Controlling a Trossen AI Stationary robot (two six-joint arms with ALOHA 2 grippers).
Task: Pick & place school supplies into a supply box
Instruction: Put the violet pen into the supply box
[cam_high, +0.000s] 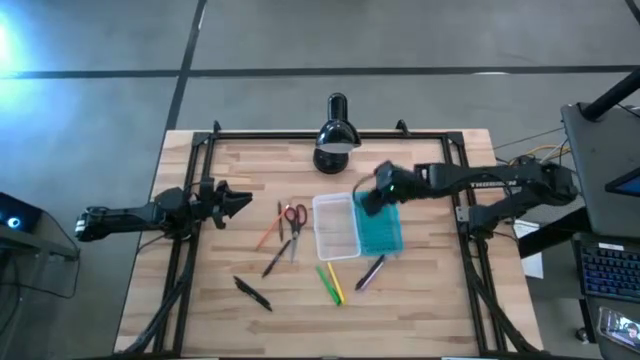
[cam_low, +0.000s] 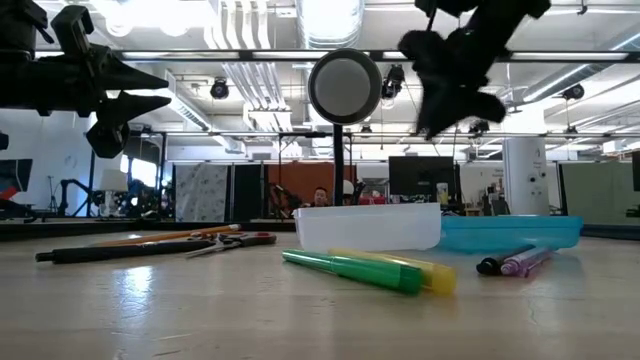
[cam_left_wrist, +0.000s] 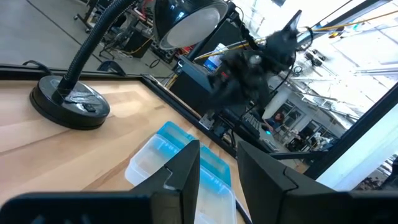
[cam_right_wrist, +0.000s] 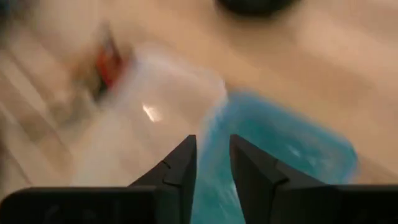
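Note:
The supply box lies open mid-table: clear tray (cam_high: 335, 228) with the teal lid (cam_high: 382, 232) flat beside it. Red-handled scissors (cam_high: 294, 215), an orange pen (cam_high: 267, 233) and a black pen (cam_high: 277, 257) lie left of the tray. Another black pen (cam_high: 252, 292), green and yellow markers (cam_high: 331, 283) and a purple marker (cam_high: 370, 271) lie nearer the near edge. My right gripper (cam_high: 368, 205) hovers high above the lid's far end (cam_right_wrist: 280, 143), fingers a little apart and empty. My left gripper (cam_high: 245, 203) waits in the air left of the scissors, narrowly open and empty.
A black desk lamp (cam_high: 335, 135) stands at the table's far edge, its head just beyond the box. A black frame rail (cam_high: 330, 137) runs round the table top. Bare wood lies along the near edge and toward the right side.

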